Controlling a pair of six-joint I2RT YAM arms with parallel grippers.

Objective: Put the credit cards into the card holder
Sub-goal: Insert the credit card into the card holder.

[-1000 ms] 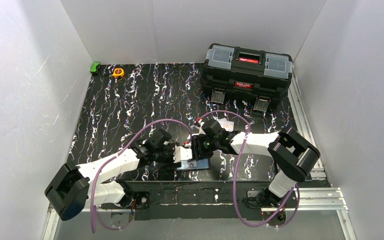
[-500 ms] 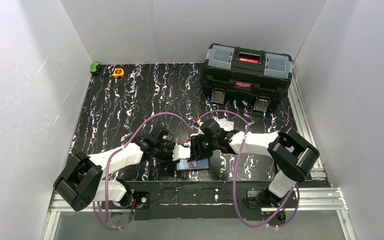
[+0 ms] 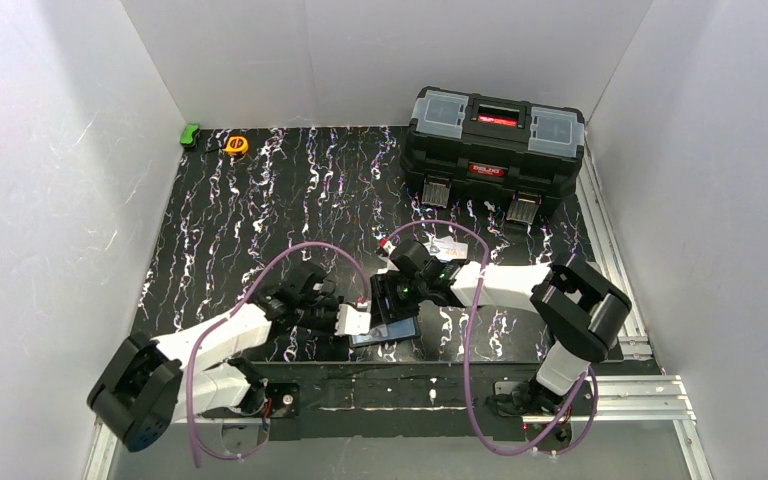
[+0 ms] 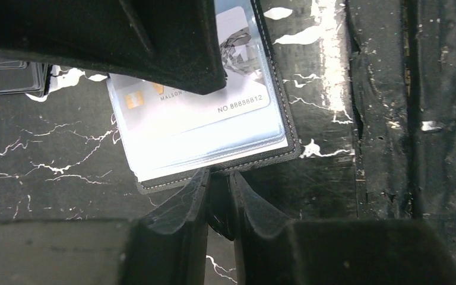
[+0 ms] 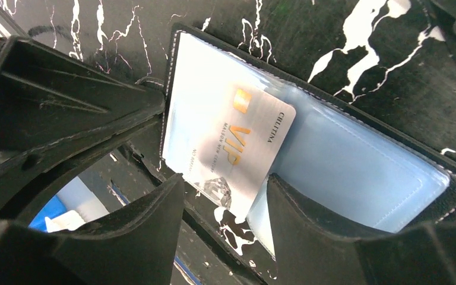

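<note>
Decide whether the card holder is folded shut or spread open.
Spread open: the card holder lies flat with its bluish inner sleeves facing up and a silver VIP card showing against them.

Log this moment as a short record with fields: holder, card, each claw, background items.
card holder: lying open, clear sleeves facing up
silver card: partly slid into a sleeve, one end sticking out
right claw: jaws apart, the card's free end between them; contact unclear
left claw: jaws nearly together at the holder's edge; grip unclear
background: black toolbox, tape measure
</note>
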